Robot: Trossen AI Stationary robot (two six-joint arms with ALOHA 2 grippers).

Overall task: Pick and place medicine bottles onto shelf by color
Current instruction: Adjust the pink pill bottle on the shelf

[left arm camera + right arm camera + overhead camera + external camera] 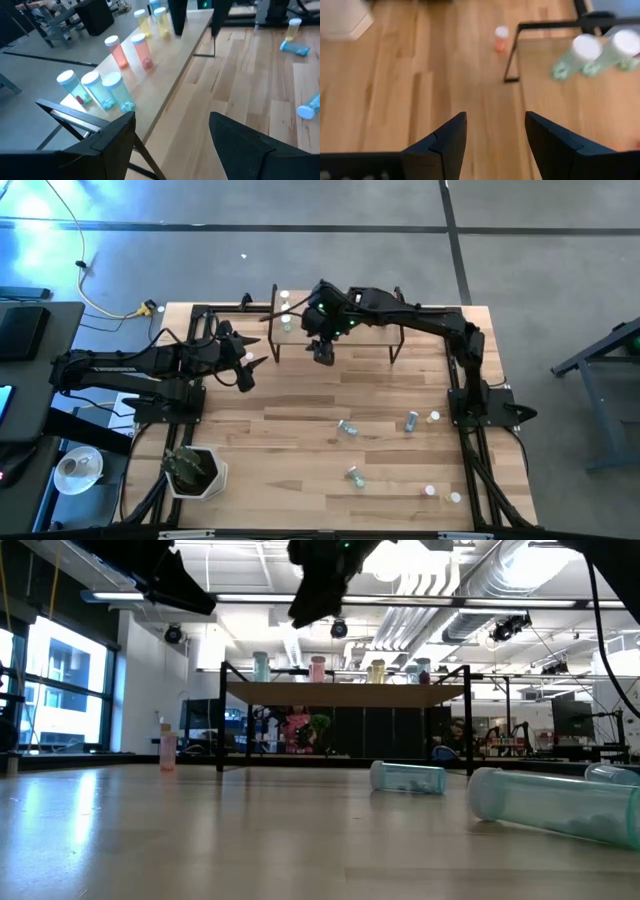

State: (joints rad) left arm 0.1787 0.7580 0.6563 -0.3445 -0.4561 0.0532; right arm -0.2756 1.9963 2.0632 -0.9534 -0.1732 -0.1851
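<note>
The shelf stands at the table's far edge on thin black legs. On it stand medicine bottles in colour groups: teal, pink, yellow and blue. More bottles lie loose on the table, among them a teal one and another on its side. A pink bottle stands upright on the table beside the shelf. My right gripper hangs open and empty above the shelf's near edge. My left gripper is open and empty, left of the shelf.
A white planter sits at the table's near left corner. Several loose bottles lie toward the near right. A large teal bottle lies close to the low camera. Bare wood spreads between the shelf and the loose bottles.
</note>
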